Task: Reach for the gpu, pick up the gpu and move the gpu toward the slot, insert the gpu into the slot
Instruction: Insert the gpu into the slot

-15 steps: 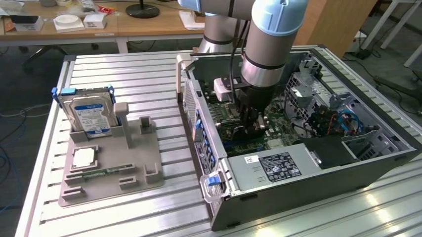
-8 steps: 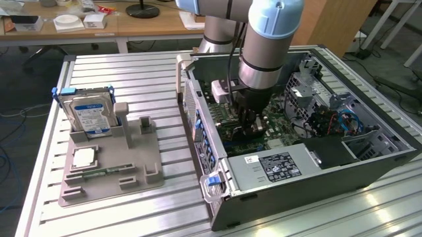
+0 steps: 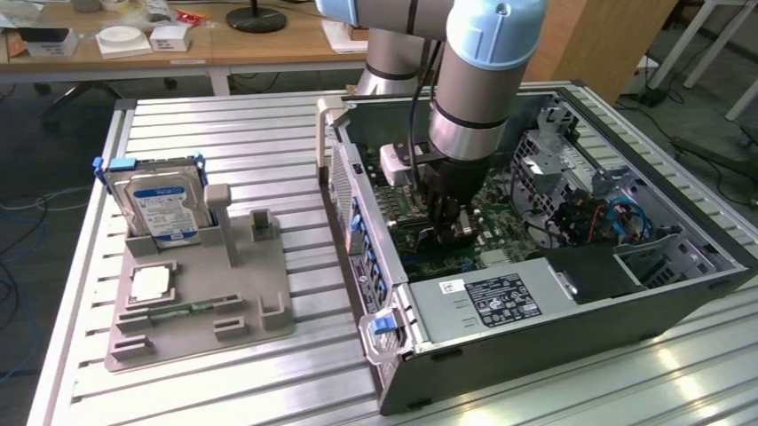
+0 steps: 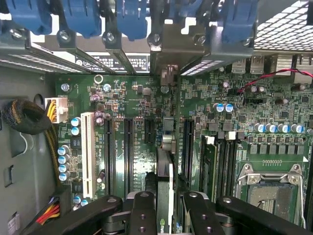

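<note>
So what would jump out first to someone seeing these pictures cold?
The arm plunging into the open computer case, its gripper low over the green motherboard. In the wrist view, the fingers grip the gpu edge-on. At the exterior view's left, a hard drive stands in a grey holder.

Exterior looks down; wrist close over motherboard [image 4: 195, 112].

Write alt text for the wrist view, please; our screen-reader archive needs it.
The gripper holds the gpu edge-on between its fingers, standing over the green motherboard inside an open computer case. Black expansion slots and a white one lie beside the card, blue bracket latches line the case edge, and a silver processor socket sits off to one side.
</note>
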`<move>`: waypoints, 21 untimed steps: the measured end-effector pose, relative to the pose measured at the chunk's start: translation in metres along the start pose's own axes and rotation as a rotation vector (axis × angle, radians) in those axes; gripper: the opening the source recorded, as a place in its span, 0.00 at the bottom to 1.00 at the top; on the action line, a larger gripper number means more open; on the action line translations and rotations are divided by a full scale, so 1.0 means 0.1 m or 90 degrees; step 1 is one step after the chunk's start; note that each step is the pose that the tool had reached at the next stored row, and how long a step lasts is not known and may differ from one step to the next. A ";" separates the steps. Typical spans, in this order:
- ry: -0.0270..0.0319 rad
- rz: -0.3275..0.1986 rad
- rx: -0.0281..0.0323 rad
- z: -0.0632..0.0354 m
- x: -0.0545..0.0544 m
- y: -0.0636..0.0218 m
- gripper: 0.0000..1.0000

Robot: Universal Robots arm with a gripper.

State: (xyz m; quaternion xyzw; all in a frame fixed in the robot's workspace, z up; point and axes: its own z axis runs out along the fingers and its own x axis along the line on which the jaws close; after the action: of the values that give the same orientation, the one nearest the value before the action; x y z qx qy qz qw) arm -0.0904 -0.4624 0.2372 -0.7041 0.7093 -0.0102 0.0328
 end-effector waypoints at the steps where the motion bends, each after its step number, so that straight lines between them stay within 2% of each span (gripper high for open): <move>1: 0.0000 0.000 0.0000 0.000 0.00 0.000 0.26; 17: -0.0005 0.000 0.0002 0.000 0.00 0.000 0.27; 19: -0.0001 0.000 0.0001 -0.008 0.00 0.000 0.39; 21: 0.0001 0.000 0.0000 -0.018 0.00 -0.001 0.39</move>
State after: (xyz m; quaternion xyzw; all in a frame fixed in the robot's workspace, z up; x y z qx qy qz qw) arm -0.0904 -0.4625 0.2391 -0.7041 0.7093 -0.0102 0.0328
